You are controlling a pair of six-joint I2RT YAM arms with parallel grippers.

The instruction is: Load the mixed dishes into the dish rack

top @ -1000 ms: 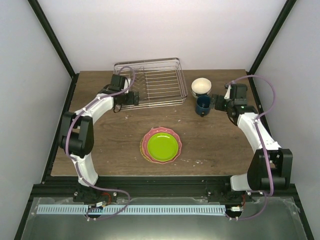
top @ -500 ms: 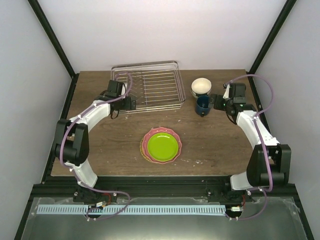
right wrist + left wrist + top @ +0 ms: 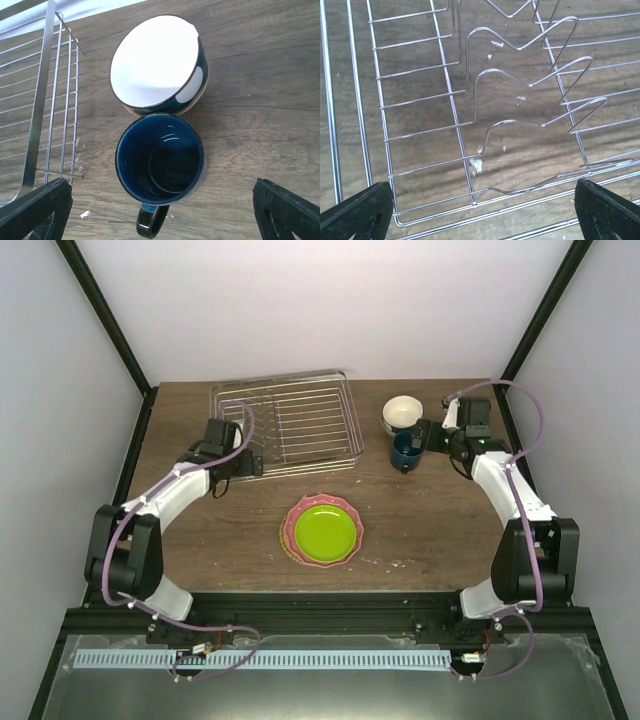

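1. The left hand (image 3: 481, 212) hangs open over the near-left corner of the silver wire dish rack (image 3: 285, 425). Its dark fingers (image 3: 357, 210) are spread wide and clasp nothing, and the rack's rim wires and zigzag plate prongs show between them.
2. The rack lies skewed at the back left of the wooden worktop (image 3: 430, 530).
3. At the centre of the worktop, in front of the rack and apart from it, the lime-green round plate (image 3: 326, 530) rests on the larger pink scalloped plate (image 3: 290, 532).
4. At the back right, just beside the rack, stands a cream-lined bowl (image 3: 155, 62) with a dark, white-spotted outside. It stands just behind the upright dark blue mug (image 3: 160, 160); whether they touch cannot be told.
5. The right hand (image 3: 161, 210) is open, its fingers (image 3: 285, 210) wide apart on either side of the mug. The mug's handle points toward the front of the worktop, and nothing is gripped.
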